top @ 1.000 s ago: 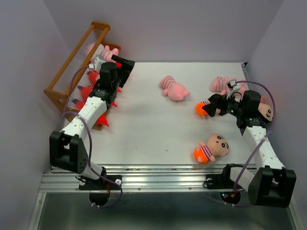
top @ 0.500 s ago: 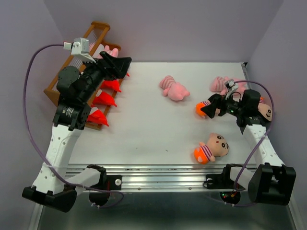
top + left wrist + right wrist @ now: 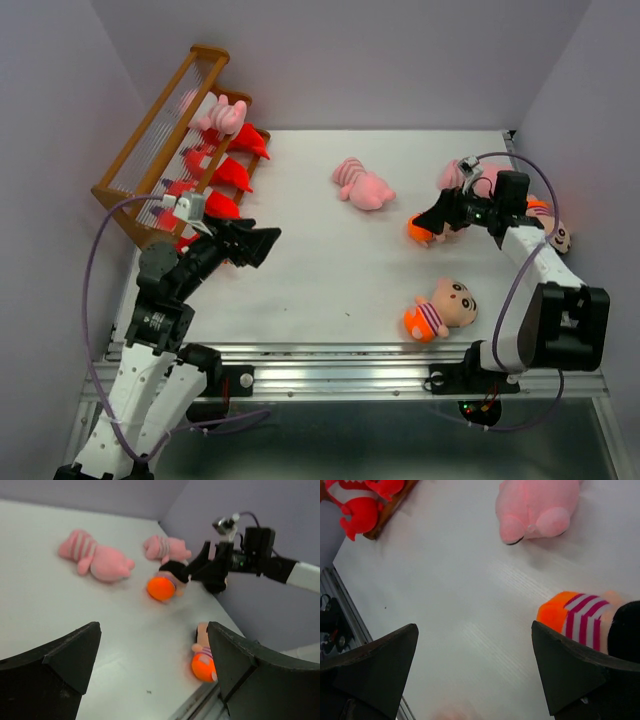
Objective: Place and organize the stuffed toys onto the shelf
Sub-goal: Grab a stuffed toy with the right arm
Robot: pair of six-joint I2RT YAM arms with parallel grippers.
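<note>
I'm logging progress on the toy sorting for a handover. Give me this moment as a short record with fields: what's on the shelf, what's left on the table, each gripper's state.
on shelf: shelved pig, row of red monsters
on table: middle pig, far pig, near boy doll, gripper-side boy doll, wall-side boy doll
left gripper: open, empty, over bare table beside the shelf
right gripper: open, at the gripper-side boy doll's orange bottom, not closed on it

No text, label, brand, number or sign can be read anywhere in these views.
</note>
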